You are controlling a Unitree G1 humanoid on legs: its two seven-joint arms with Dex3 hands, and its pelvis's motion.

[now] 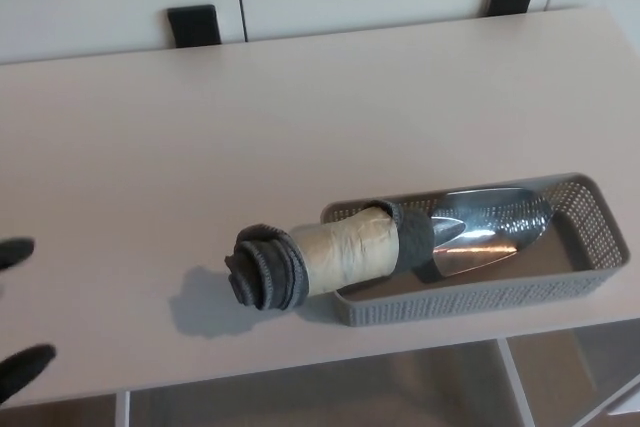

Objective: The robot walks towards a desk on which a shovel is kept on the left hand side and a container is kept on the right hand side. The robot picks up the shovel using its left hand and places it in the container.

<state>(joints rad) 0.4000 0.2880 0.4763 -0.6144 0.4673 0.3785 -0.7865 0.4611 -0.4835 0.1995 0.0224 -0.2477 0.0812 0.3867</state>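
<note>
Metal shovel (400, 237) lies blade-in the grey mesh container (590, 267), handle overhanging its left end

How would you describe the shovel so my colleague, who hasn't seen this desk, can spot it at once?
Start at the pale desk and go to the grey mesh container at its front right edge. The shovel lies there, its shiny metal blade inside and its handle sticking out over the container's left end. It is the only tool on the desk, marked by the tan-wrapped handle with a dark grey end.
</note>
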